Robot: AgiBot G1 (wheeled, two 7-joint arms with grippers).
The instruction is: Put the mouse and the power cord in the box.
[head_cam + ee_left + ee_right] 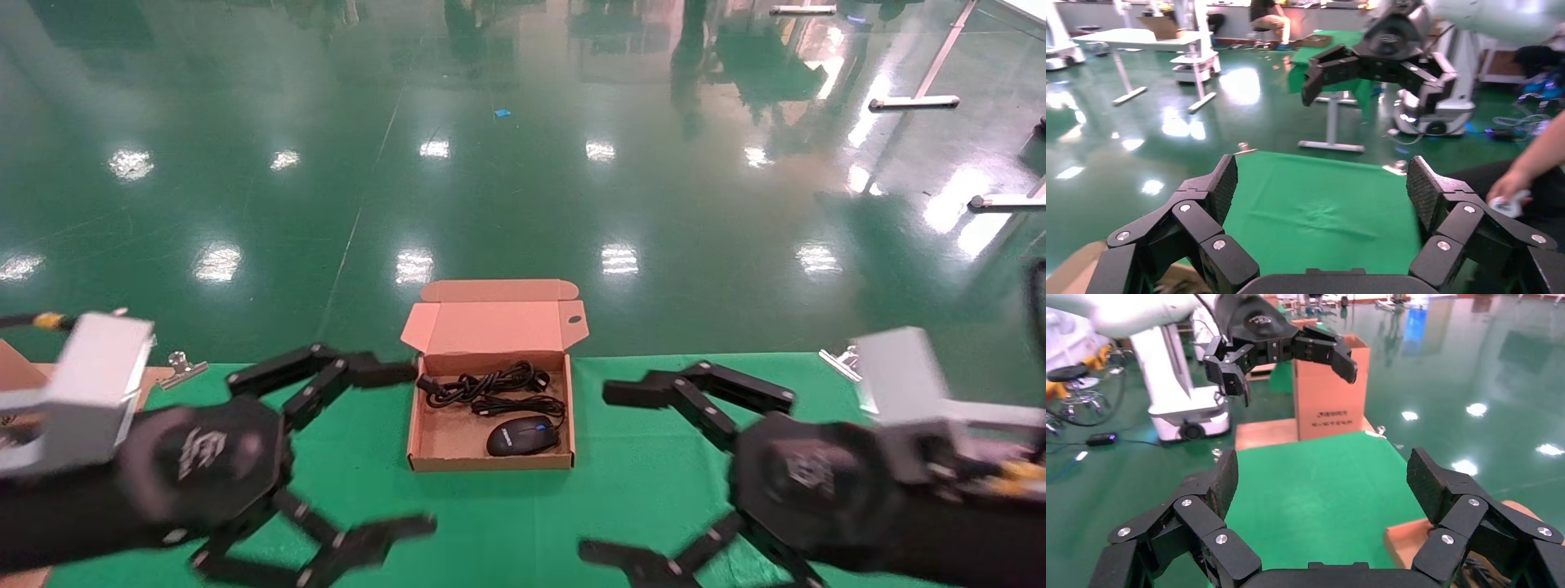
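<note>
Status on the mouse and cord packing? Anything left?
Done: the mouse and the power cord both lie inside the box, lid up. In hand: nothing; left gripper and right gripper open and empty either side. Nothing left.

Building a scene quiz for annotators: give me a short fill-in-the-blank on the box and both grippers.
1. The mouse lies inside the ____.
2. The power cord lies between the mouse and the box's hinged ____.
3. The fingers of the left gripper and the right gripper are ____.
4. The box stands on a ____ cloth.

Missing words: box; lid; open; green
</note>
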